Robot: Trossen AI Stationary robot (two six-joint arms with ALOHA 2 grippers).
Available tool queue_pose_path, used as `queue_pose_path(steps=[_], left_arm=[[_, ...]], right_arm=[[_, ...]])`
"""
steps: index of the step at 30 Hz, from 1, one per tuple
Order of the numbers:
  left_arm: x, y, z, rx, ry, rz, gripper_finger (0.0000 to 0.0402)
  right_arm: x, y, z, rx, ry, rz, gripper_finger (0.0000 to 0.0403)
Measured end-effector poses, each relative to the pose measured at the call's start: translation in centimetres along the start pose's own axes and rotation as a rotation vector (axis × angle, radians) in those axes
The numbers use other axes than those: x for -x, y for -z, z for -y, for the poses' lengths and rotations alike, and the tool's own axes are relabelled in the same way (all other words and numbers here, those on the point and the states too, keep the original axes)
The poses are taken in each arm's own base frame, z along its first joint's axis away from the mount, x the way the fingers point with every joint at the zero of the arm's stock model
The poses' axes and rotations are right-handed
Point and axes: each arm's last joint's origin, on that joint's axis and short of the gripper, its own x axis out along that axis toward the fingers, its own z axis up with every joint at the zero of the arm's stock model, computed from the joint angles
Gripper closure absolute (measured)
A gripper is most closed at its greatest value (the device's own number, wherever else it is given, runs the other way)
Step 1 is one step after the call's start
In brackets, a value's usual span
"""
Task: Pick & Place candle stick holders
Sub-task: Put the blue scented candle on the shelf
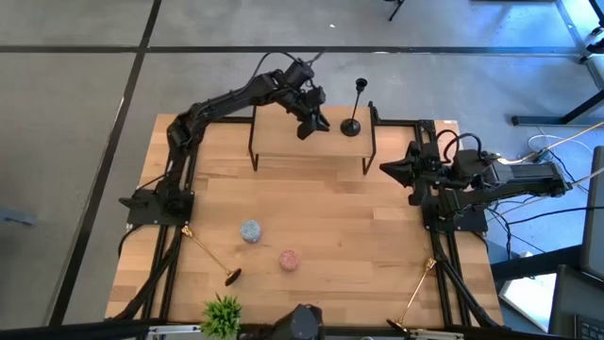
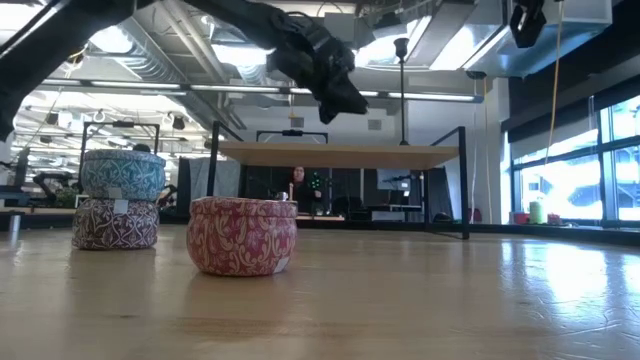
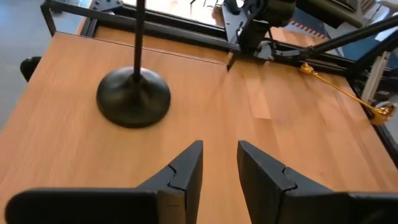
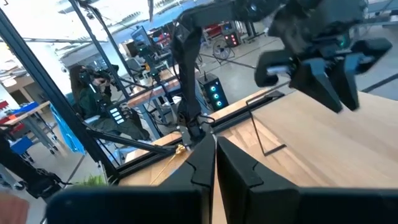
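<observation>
The wooden table (image 1: 321,227) carries a raised shelf (image 1: 283,144) at its far edge, two gold candle stick holders (image 1: 209,253) lying near the front corners, three tins (image 1: 250,230) and a small plant (image 1: 222,314).

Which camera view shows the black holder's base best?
The left wrist view: the black holder's base is in plain sight, standing on the shelf. The high view shows the whole holder small; the low view shows only its stem and cup; the right wrist view misses it.

table (image 1: 330,227): pale wood planks, smooth, kinda satin sheen
shelf (image 1: 283,132): same light wood top on thin black metal legs
black candle holder (image 3: 133,94) on the shelf: matt dark metal by the look
gold candle holders (image 1: 209,253) (image 1: 416,295) near the table's front corners: shiny brass
tins (image 2: 241,233): glossy patterned metal
gripper fingers (image 3: 186,174): matt black plastic
</observation>
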Motion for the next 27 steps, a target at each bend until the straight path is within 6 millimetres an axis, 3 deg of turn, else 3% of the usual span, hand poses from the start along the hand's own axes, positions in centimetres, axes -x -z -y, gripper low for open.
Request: queue_pose_path(steps=[7, 13, 27], left_arm=[[1.4, 0.1, 2.6, 0.033, 0.039, -0.086, 0.0309], [1.5, -0.2, 6.0, 0.026, 0.088, -0.142, 0.0311], [-0.9, -2.1, 17.6, 0.078, -0.037, -0.140, 0.0312]], right_arm=[[-0.1, 0.1, -0.1, -0.012, -0.014, -0.009, 0.0385], [-0.1, 0.1, -0.3, -0.016, -0.080, -0.034, 0.0385], [0.1, 0.5, -1.1, -0.065, -0.367, -0.179, 0.0385]])
